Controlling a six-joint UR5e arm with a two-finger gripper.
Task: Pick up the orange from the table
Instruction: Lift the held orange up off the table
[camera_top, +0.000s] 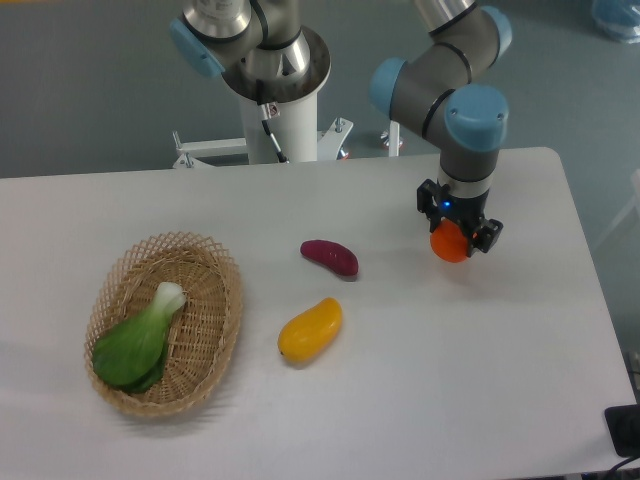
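Observation:
The orange (450, 244), a small round red-orange ball, sits between the black fingers of my gripper (455, 238), which is shut on it at the right of the white-grey table (420, 400). The fruit appears held just above the tabletop, though I cannot tell whether it touches the surface. The arm's grey and blue wrist rises straight above it and hides the orange's top.
A purple sweet potato (330, 256) and a yellow-orange mango-like fruit (310, 329) lie near the table's middle. A wicker basket (205, 355) holding a green bok choy (137, 340) stands at the left. The robot base (270, 80) is behind the table's far edge.

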